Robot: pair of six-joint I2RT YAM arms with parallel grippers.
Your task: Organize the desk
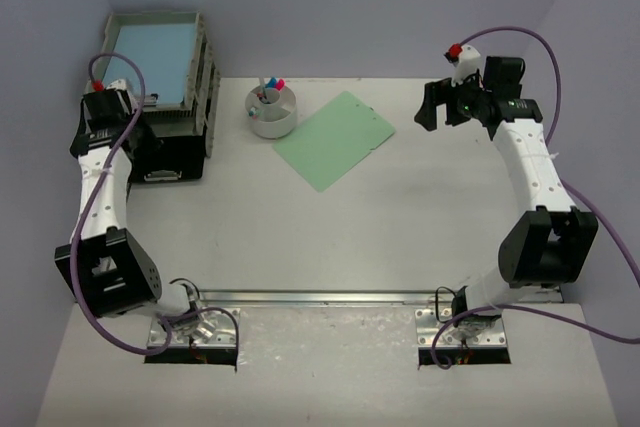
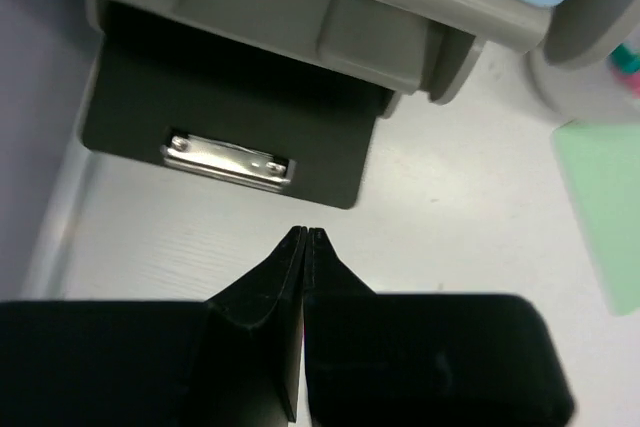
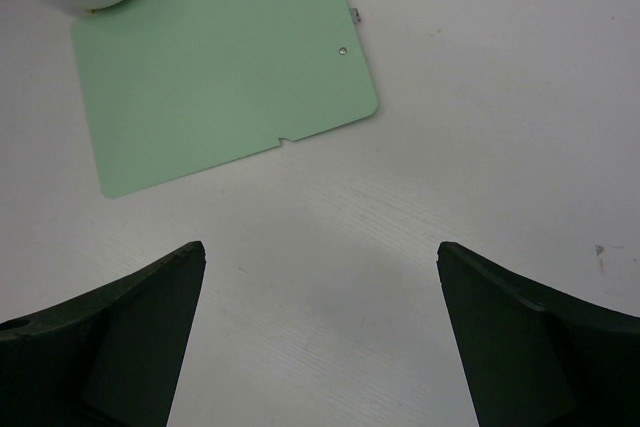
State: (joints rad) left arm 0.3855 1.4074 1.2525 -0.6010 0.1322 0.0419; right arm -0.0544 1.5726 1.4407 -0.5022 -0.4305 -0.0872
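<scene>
Spread wide over the desk (image 3: 480, 97), the right gripper (image 3: 320, 247) had the green clipboard (image 3: 220, 87) ahead to its left, long axis slanted, while the left gripper (image 2: 303, 235), pressed together, faced the black clipboard (image 2: 230, 112).

left jaws closed, right jaws spread

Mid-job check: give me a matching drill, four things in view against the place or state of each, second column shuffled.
Column one:
1. black clipboard
2. green board
3. white cup
4. left gripper

Column two:
A. jaws closed together, nothing between them
B. lying flat on the desk, right of the cup
C. sticking out from under the grey trays
D. holding coloured markers

Pairs: 1-C, 2-B, 3-D, 4-A.
</scene>
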